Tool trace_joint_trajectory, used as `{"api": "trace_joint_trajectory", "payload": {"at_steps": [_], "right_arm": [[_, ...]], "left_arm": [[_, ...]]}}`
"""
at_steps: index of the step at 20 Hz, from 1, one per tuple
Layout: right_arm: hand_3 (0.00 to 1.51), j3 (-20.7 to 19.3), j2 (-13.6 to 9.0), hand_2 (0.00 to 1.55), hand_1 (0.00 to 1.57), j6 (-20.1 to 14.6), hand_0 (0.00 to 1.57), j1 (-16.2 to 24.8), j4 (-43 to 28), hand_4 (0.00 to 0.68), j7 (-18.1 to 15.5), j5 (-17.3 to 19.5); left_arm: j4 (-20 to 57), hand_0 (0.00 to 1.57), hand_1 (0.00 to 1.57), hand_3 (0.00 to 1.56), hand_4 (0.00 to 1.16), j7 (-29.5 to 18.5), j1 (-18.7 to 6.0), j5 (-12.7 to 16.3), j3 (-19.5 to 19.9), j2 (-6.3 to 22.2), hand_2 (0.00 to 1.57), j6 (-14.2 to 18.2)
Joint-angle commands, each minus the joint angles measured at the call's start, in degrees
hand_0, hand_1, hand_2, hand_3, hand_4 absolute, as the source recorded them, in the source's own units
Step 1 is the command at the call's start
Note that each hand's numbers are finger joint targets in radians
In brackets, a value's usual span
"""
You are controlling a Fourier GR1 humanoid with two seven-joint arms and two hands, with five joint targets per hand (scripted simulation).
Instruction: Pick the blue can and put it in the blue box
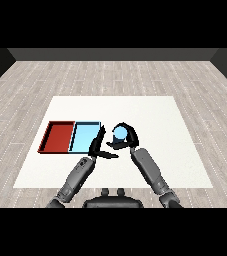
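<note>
Flat white surface [150, 150], square, set on a grey plank floor; the trays sit left of its centre, the can near its centre.

Two shallow rectangular trays lie side by side at about nine o'clock from centre, long edges touching: red tray [49, 136] outermost, light blue tray [80, 135] inboard. Both look unoccupied.

Grey right forearm [152, 172] comes in from five o'clock, angled toward eleven. Black right hand [127, 137] has its fingers curled round the small light blue cylindrical can [119, 133], thumb low, fingers arching over the top. Can is in that hand, just beside the blue tray at the tray's three o'clock, not over it. Whether it is clear of the surface, cannot tell.

Grey left forearm [76, 177] enters from seven o'clock. Black left hand [99, 145] holds nothing, fingers straight and spread, lying at the blue tray's near right corner.

Judgement: grasp made, carry pending. The can needs a short move toward nine o'clock; the left hand lies close to that path.
</note>
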Motion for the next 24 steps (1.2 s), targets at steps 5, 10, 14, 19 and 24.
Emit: {"api": "trace_joint_trajectory", "payload": {"at_steps": [5, 10, 14, 19, 24], "right_arm": [[1.42, 4.53, 0.01, 1.46, 1.4, -3.34, 1.4, -1.5, -1.21, 0.681, 0.49, -2.53], [1.4, 4.68, 0.0, 1.43, 1.4, -2.4, 1.4, -3.04, 4.67, 0.657, -5.05, -2.59], [1.39, 5.74, 0.01, 1.43, 1.41, -2.16, 1.41, -3.37, 5.26, 0.651, -4.74, -2.88], [1.39, 10.05, 0.01, 1.43, 1.43, -4.05, 1.43, -2.59, 3.55, 0.616, -4.05, -3.99], [1.39, 10.6, 0.01, 1.44, 1.39, -6.12, 1.39, -3.1, 0.28, 0.62, -0.71, 0.24]], "left_arm": [[4.71, 0.0, 0.0, 0.0, 0.0, -2.55, -2.74, 2.67, -3.85, 0.0, 0.0, 2.64], [1.36, 0.0, 0.0, 0.0, 0.0, -2.12, 0.15, 4.39, -5.18, 0.0, 0.0, 2.75], [5.28, 0.0, 0.0, 0.0, 0.0, -2.94, -4.19, 7.57, -7.97, 0.0, 0.0, 4.78], [6.93, 0.0, 0.0, 0.0, 0.0, -2.53, -6.74, 8.08, -8.53, 0.0, 0.0, 5.54], [6.17, 0.0, 0.0, 0.0, 0.0, -3.22, -5.63, 4.97, -3.54, 0.0, 0.0, 0.2]]}}
